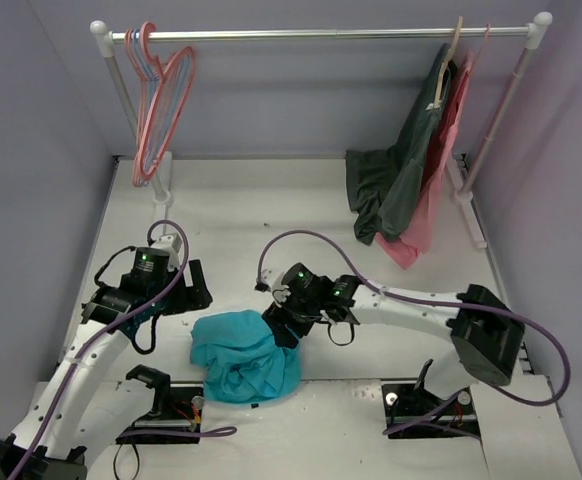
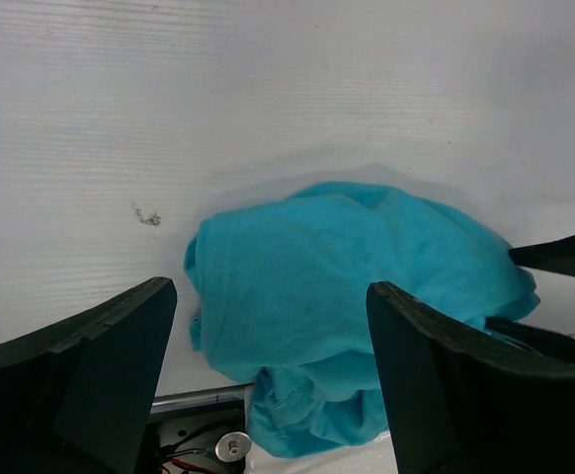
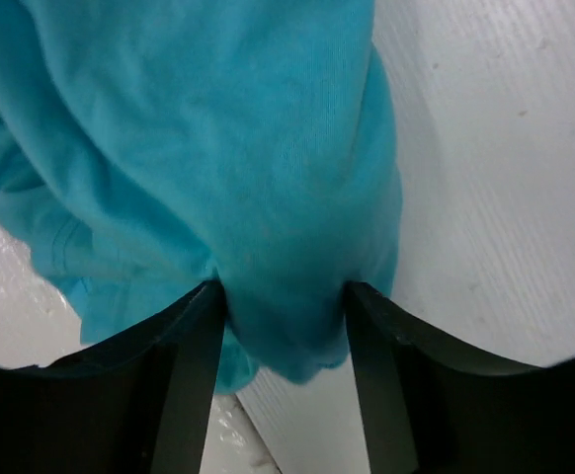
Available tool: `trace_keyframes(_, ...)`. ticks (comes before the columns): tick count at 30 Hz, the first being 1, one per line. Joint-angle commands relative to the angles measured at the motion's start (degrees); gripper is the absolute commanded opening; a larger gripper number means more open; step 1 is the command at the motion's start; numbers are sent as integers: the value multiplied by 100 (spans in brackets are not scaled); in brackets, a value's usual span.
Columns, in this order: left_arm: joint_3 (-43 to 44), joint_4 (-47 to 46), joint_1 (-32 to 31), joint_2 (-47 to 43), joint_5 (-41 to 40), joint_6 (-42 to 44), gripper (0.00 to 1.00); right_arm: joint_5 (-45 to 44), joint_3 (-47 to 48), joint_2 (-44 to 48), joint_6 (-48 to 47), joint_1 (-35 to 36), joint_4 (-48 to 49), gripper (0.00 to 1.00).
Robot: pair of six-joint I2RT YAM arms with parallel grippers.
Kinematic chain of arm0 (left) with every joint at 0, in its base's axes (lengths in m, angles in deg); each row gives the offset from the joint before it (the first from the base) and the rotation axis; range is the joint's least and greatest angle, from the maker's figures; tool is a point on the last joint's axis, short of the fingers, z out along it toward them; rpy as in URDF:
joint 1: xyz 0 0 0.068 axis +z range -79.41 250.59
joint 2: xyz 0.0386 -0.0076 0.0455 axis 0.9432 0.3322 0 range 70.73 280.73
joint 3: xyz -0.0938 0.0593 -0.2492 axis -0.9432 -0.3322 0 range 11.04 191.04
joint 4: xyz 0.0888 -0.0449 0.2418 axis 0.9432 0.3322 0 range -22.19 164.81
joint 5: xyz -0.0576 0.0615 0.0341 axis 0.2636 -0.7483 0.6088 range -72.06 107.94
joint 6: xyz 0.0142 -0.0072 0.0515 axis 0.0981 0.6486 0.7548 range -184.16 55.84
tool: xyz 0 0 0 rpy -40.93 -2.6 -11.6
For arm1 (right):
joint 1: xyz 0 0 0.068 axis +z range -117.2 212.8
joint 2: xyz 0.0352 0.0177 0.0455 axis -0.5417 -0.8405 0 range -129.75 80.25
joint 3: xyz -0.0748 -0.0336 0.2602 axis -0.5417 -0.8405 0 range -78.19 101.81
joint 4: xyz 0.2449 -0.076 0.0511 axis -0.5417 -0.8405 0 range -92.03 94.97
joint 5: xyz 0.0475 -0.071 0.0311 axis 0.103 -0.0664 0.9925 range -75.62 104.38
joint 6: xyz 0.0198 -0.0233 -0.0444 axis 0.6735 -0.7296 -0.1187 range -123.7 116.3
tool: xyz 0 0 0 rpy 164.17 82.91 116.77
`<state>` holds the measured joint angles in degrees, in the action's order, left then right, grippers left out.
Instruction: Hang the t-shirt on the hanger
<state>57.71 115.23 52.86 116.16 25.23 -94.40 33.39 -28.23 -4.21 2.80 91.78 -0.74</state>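
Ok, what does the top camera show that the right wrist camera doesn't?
Only the top view: the rail, the salmon-pink hanger, the dark grey-green garment and pink garment hanging from it, and the left hand near the t-shirt. Only the right wrist view: fabric between the right hand's fingers. Both: the teal t-shirt bunched on the white table.

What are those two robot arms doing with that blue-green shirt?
The right gripper is closing on a fold of the crumpled teal t-shirt, which lies bunched on the table close to the arms. The left gripper is open and faces the t-shirt, holding nothing. The pink hanger hangs on the rail at the far left, so the t-shirt is not on it yet.
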Motion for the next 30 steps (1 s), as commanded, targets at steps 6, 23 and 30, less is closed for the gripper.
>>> trace_keyframes(6, 263, -321, -28, 54, -26, 88, 79, -387, 1200, -1107, -422, -228, 62, 0)
trace_keyframes(23, 167, -1419, -597, 1029, 239, -245, 67, -2199, 1474, -449, 1441, -1565, -554, 66)
trace_keyframes(30, -150, -2008, -1723, 1880, -676, -1631, 63, -2480, 780, 272, 1679, -1591, -544, 57)
